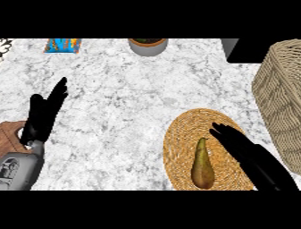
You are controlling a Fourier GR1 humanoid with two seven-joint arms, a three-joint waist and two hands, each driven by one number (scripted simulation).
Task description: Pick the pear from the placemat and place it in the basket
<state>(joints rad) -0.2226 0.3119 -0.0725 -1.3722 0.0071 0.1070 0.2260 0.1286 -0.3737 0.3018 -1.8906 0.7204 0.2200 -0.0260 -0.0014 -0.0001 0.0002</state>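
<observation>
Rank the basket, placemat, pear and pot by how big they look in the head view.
1. basket, largest, though cropped
2. placemat
3. pear and pot look alike; the pot is cropped and farther, so no ranking

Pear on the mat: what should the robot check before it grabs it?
1. Pear lies on the placemat, in plain view: ok.
2. Right hand is open, just right of the pear: ok.
3. Right hand curled round the pear: not ok, it holds nothing yet.
4. Basket stands close by, right of the placemat: ok.
5. Room inside the basket: cannot tell, its inside is hidden.
6. Left hand rests open at the left, away from the pear: ok.
</observation>
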